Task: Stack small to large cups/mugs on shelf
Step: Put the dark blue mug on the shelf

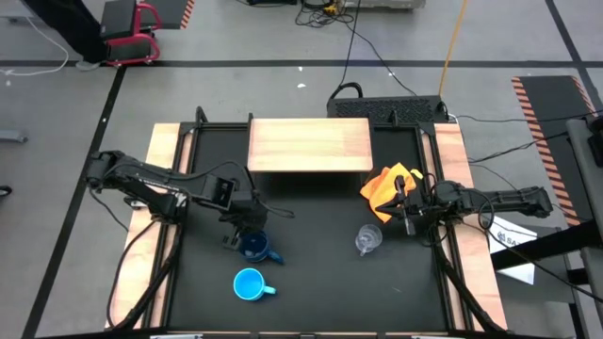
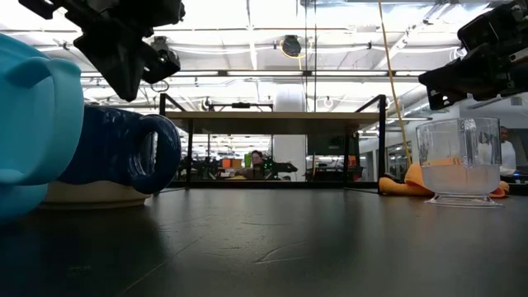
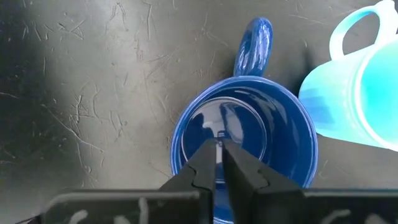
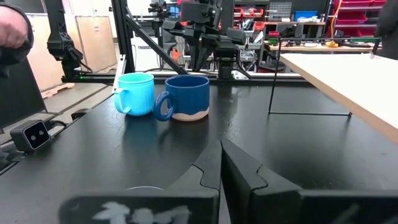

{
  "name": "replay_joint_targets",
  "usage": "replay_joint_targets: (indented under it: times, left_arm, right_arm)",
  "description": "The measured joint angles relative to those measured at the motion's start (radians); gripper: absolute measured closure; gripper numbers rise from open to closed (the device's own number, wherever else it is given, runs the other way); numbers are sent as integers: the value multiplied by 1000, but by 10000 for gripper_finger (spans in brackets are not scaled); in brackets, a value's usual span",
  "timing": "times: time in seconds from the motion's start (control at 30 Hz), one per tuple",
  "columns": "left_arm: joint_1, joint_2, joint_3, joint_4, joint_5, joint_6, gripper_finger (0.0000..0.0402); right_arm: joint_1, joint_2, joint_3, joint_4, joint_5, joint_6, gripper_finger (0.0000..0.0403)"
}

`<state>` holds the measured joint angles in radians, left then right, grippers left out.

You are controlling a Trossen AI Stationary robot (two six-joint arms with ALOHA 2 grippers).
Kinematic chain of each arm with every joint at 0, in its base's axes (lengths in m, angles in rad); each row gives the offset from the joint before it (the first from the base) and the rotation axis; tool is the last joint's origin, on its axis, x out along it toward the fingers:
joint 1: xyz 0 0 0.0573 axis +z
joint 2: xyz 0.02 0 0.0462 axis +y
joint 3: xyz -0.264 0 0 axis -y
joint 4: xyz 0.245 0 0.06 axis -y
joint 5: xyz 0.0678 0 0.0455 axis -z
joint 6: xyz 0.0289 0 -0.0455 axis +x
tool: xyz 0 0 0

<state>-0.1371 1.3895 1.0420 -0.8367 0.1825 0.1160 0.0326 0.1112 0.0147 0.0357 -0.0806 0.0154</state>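
While hovering: left gripper (image 3: 219, 144) over large glazed navy-blue ceramic mug (image 1: 254, 247), fingers nearly together, gripping nothing.
Navy mug: upright mid-table, likely heavy, rigid, slick; best pinched across rim wall.
Sky-blue mug (image 1: 249, 283): close beside.
Clear glass cup (image 1: 367, 239): fragile.
Wood-topped shelf (image 1: 309, 144): bare, farther back.
Right gripper (image 4: 220, 144): closed, idle near glass.

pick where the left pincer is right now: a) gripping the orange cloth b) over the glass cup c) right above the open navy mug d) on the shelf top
c: the left wrist view shows the left pincer, shut, over the mouth of the navy mug, and the high view agrees.
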Motion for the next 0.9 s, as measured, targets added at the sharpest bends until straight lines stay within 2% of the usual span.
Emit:
replay_joint_targets:
  times: [0.57,0.9]
  left_arm:
    - [25,0,0,3,0,-17,213]
    - [39,0,0,4,1,4,167]
  right_arm:
    - [0,0,0,1,0,2,403]
    - [0,0,0,5,0,36,403]
